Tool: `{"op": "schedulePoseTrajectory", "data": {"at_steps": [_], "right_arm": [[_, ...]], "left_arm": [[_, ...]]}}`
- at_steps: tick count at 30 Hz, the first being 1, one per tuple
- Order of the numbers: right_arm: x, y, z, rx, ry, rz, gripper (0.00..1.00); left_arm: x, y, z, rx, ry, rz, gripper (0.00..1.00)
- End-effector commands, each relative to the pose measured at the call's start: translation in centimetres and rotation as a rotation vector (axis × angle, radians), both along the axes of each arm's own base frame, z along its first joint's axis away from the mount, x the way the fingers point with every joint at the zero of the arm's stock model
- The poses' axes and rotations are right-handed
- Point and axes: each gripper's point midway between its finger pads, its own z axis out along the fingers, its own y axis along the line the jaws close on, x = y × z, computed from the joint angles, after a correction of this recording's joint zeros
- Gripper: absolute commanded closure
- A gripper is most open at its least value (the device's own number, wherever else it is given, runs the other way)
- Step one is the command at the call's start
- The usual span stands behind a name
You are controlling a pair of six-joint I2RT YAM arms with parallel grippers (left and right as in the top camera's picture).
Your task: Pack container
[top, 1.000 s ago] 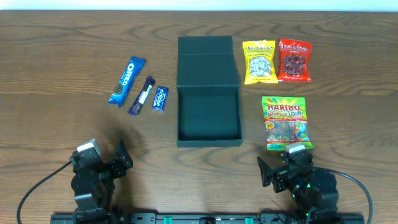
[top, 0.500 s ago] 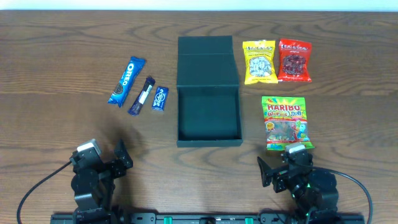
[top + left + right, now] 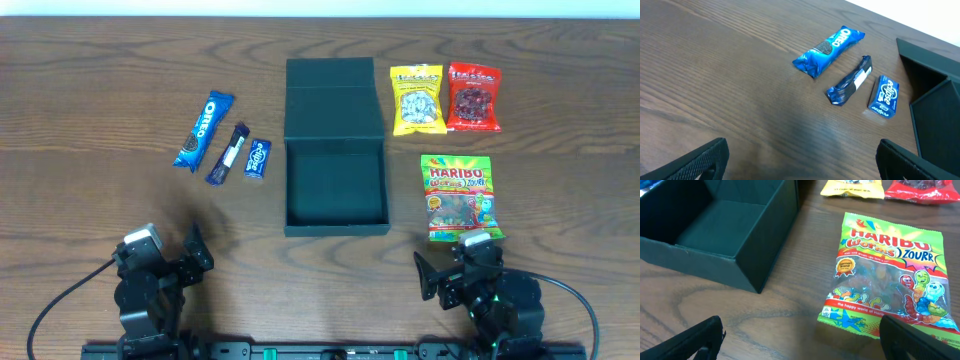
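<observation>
Two released: left pincer (image 3: pixel 802 162), right pincer (image 3: pixel 802 342) | Oreo pack (image 3: pixel 829 47) shows in left-wrist view, not right-wrist

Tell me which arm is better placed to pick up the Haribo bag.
Right. The right end effector, open, sits just beside the Haribo bag. The left end effector is across the box, nearer the Oreo pack.

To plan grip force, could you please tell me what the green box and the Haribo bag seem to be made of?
The container looks like rigid board, perhaps paper-covered, matte dark green: straight walls, crisp edges, no shine. The Haribo bag looks like thin glossy plastic film: printed surface, clear window showing sweets, slight sheen.
</observation>
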Motion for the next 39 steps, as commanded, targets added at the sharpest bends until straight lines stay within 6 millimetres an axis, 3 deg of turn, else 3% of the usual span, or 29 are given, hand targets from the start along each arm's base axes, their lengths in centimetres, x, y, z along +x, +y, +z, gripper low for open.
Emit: {"op": "schedulePoseTrajectory", "data": {"at_steps": [1,17,23,26,30,33,39], "right_arm": [[-0.1,0.2,0.0,0.012,-0.001,0.003,0.01],[0.3,0.0,0.5,0.021,-0.022,-0.019,0.01],[1.2,0.6,2.8,0.367,0.012,-0.162,0.01],[0.7,1.8,2.9,0.61,0.136,-0.215,0.01],[0.1,2.9,2.8,0.732,0.225,-0.217,0.01],[0.1,3.6,3.8,0.806,0.235,-0.193,0.01],[0.9,4.7,9.4,0.801,0.001,-0.002,0.02]], "left_arm": [[0.0,0.0,-0.5,0.007,0.009,-0.002,0.05],[0.0,0.0,-0.5,0.007,0.009,-0.002,0.05],[0.0,0.0,-0.5,0.007,0.009,-0.002,0.05],[0.0,0.0,-0.5,0.007,0.009,-0.002,0.05],[0.0,0.0,-0.5,0.007,0.009,-0.002,0.05],[0.0,0.0,-0.5,0.007,0.009,-0.002,0.05],[0.0,0.0,-0.5,0.007,0.008,-0.002,0.05]]}}
